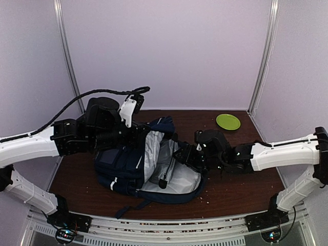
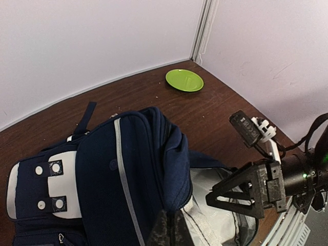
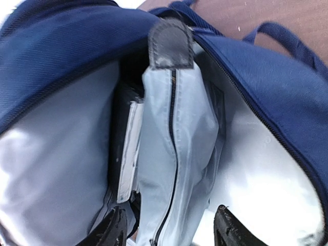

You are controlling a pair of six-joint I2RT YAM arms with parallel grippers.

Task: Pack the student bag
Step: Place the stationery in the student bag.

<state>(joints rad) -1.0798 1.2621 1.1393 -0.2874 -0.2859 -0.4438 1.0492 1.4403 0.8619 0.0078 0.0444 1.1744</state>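
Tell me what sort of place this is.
Probably a robot lab test cell: plain wall panels between metal posts, a brown table with two robot arms bolted at its edge, and a student bag.

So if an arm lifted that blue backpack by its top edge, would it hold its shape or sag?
Probably sag: the backpack is soft fabric, folded and creased where the left tool pinches it. Its loose straps would likely dangle and drag. With a dark book-like item and grey pouch inside, the weight may shift.
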